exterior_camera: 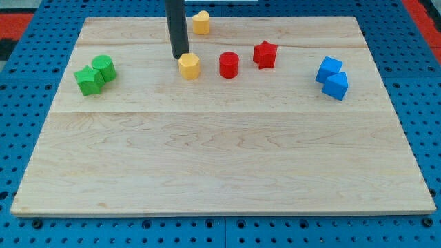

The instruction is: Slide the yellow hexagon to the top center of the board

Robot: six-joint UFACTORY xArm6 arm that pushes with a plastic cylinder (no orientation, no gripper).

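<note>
Yellow hexagon (pixel 189 66) just right of my tip (pixel 180 56), touching.

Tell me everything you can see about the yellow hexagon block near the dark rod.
The yellow hexagon is a small, low block with a flat top and faceted sides, evenly painted yellow. It sits flat on the wooden board, in the upper part, left of centre in the view. My tip is at its upper-left edge, seemingly touching it. The red cylinder stands apart on the view's right.

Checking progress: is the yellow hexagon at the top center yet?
Not yet. The yellow hexagon sits below the other yellow block at the top edge; my tip is at its upper left.
</note>
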